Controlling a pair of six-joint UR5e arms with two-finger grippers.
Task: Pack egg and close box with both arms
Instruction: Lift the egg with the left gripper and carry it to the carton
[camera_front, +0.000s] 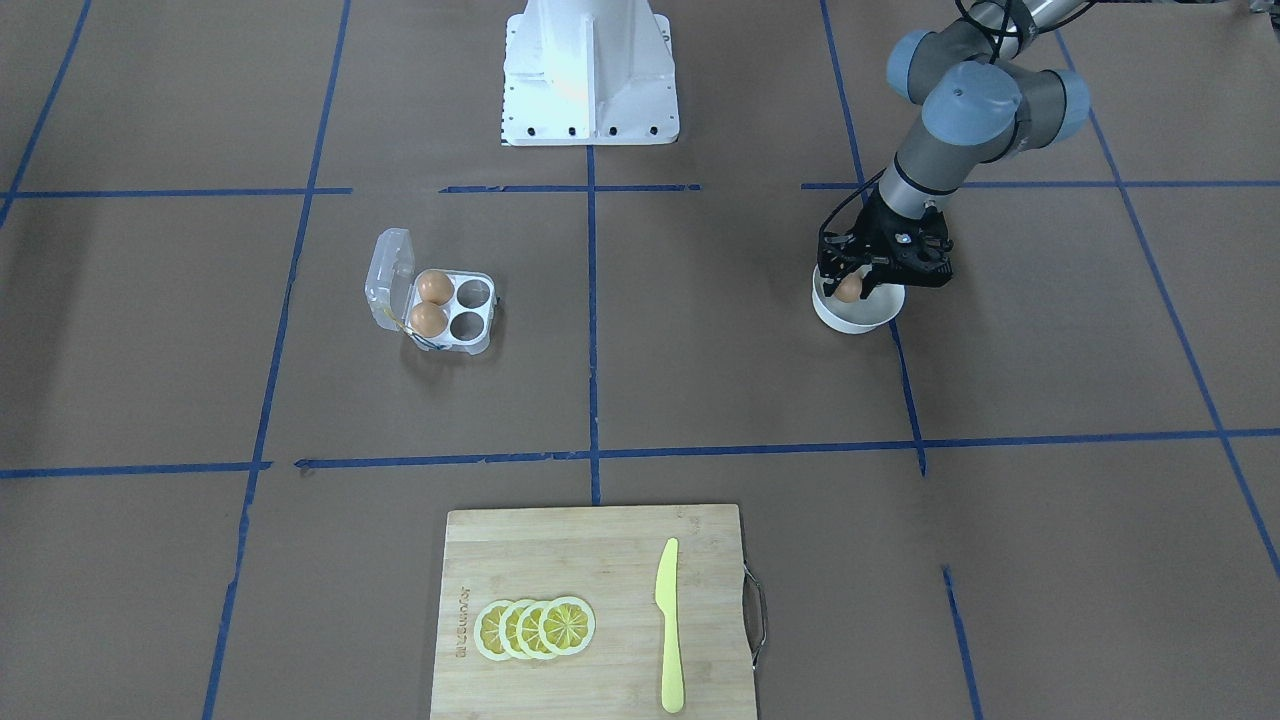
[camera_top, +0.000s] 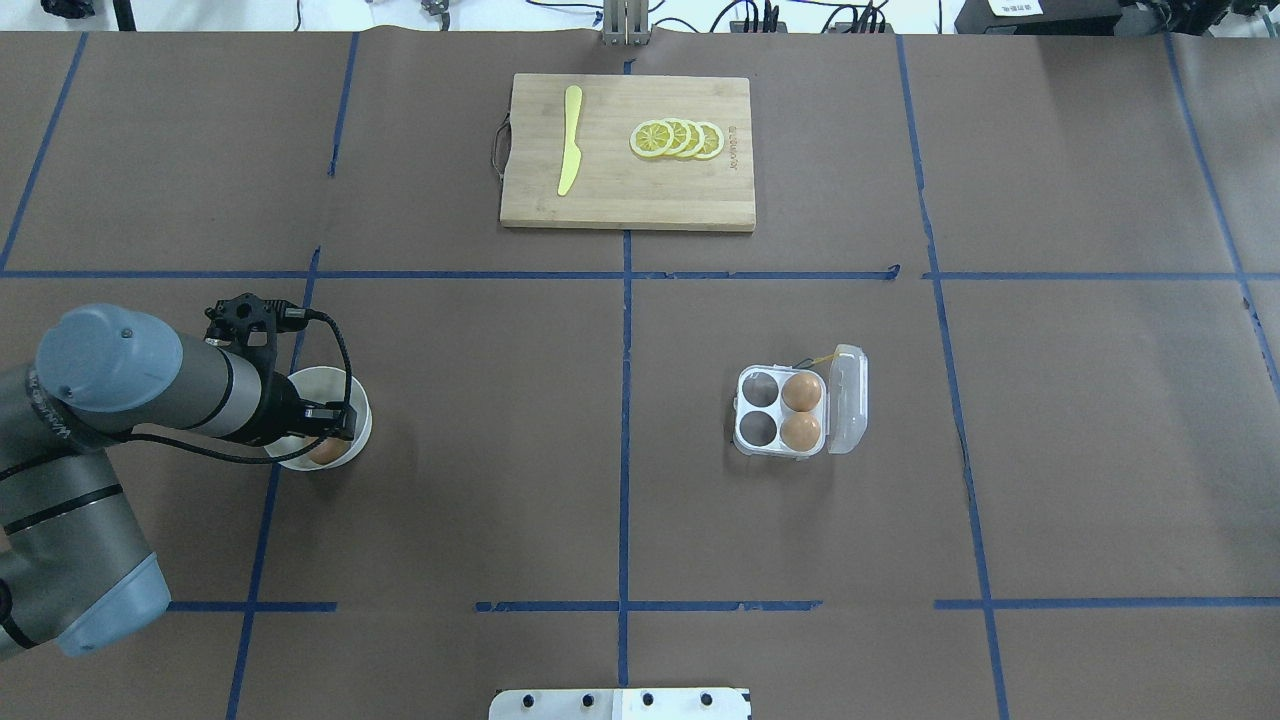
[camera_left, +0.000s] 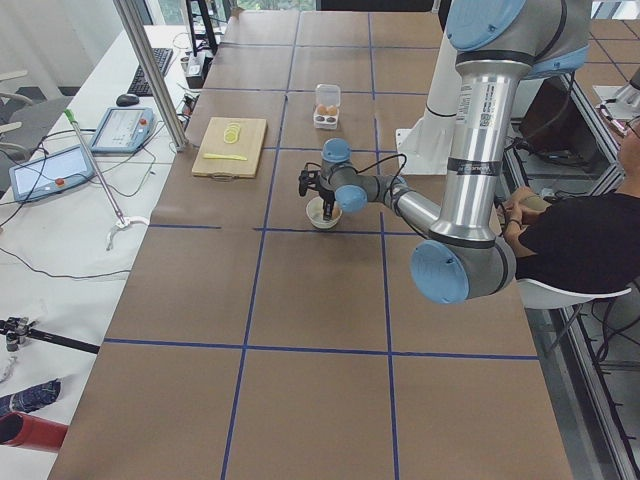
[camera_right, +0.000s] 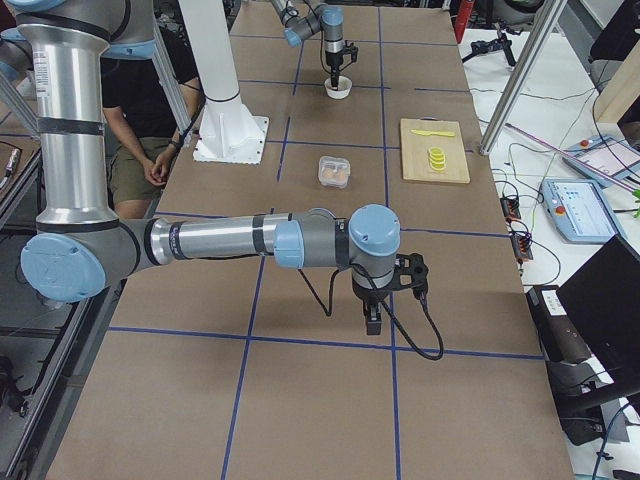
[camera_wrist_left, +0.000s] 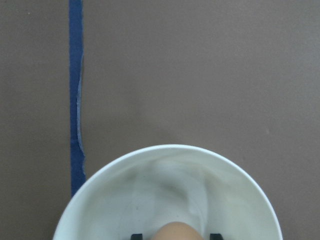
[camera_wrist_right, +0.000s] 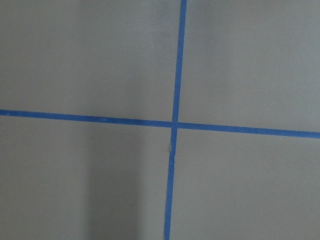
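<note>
Flanking smooth oval egg (camera_wrist_left: 176, 231), fingers (camera_wrist_left: 215, 236) inside round white bowl (camera_wrist_left: 125, 200).

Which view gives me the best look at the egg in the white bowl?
Exterior front-facing: the egg shows clearly inside the left gripper. Overhead, the arm half hides it; left wrist catches only its top; side views, too small.

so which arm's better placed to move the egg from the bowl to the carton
Left. The left gripper is down in the white bowl, fingers flanking the egg; the right gripper hangs far from it.
</note>
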